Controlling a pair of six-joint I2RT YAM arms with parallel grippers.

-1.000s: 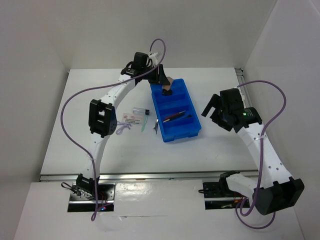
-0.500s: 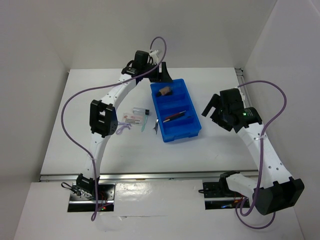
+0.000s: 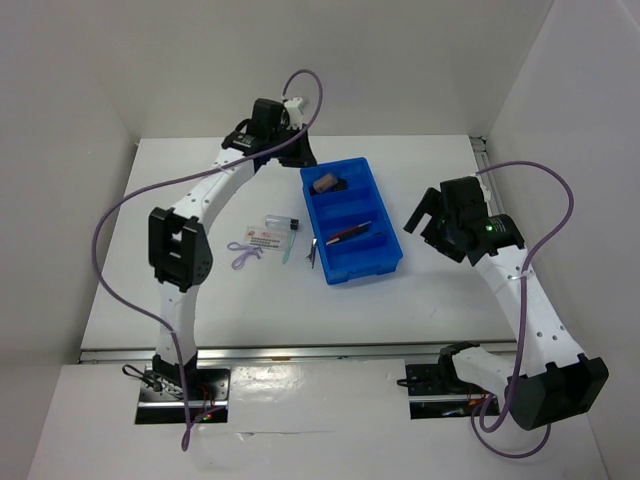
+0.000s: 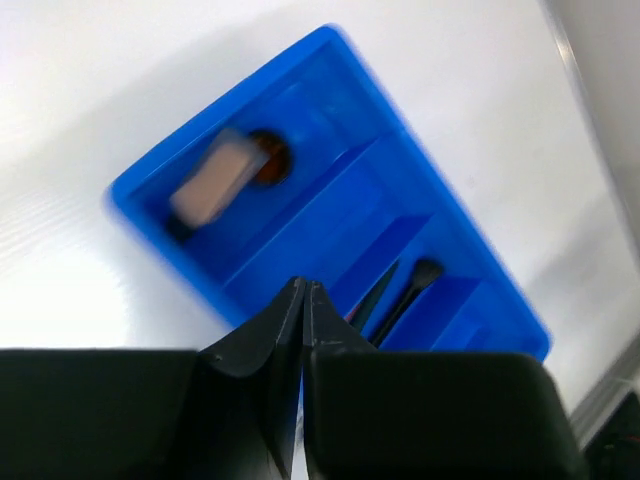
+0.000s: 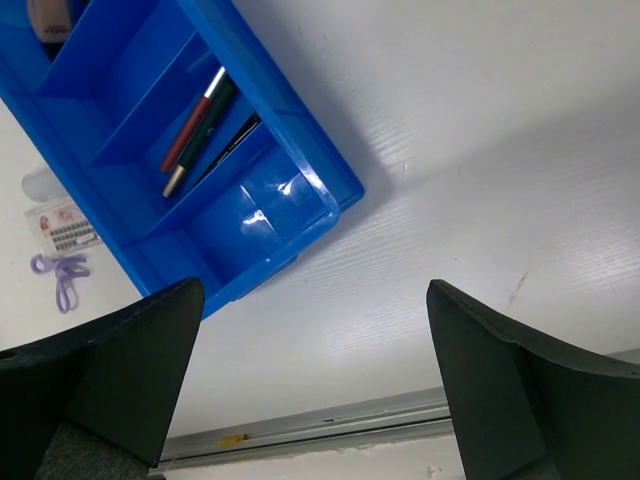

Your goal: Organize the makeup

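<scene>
Since the earlier frame the left claw (image 4: pixel 303 292) has withdrawn leftward off the blue tray (image 3: pixel 362 260); its jaws are pressed together, holding nothing. On the counter (image 3: pixel 200 290), left of the tray, lie the lilac loop (image 3: pixel 243 253), white packet (image 3: pixel 266 239) and clear vial (image 3: pixel 280 222). The tan block (image 3: pixel 327 182) lies in the farthest compartment, the pencils (image 3: pixel 348 233) in a nearer one. The right claw (image 5: pixel 315 290) hovers spread wide, right of the tray.
</scene>
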